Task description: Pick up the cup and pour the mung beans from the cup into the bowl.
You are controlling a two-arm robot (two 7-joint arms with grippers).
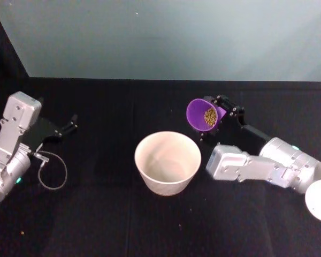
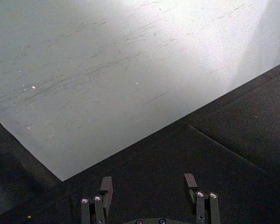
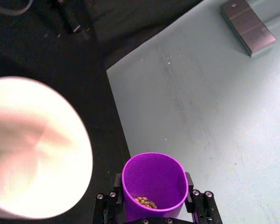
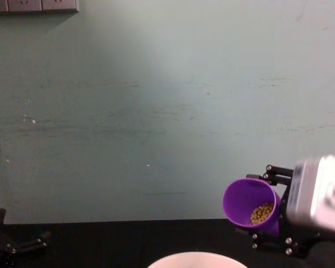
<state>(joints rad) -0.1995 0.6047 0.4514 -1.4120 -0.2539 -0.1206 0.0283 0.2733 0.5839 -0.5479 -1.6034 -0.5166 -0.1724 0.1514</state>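
Status: pick-up complete, pour not yet begun. The right gripper point(image 3: 154, 200) is clenched on the small bright purple tapered plastic cup point(image 1: 203, 115), one finger on each side of its wall, and holds it clear of the black tabletop point(image 1: 96, 214). The cup is steeply tilted, its mouth turned toward the wide round bowl with the pale pinkish-white rim point(image 1: 168, 187). In the head view it sits just beside the bowl, off the bowl's right far edge and not over the opening. The mung beans point(image 4: 261, 213), a small heap of olive-brown grains, lie against the lower inner wall of the cup, short of the lip. No stream is leaving the cup, and the bowl's interior appears bare. The left gripper point(image 2: 148, 184) is parked well apart at the left of the table, fingers spread with nothing between them. Outstanding, in my judgement: bring the cup's lip over the bowl's opening, tip further until the grains run out, and confirm none land on the tabletop.
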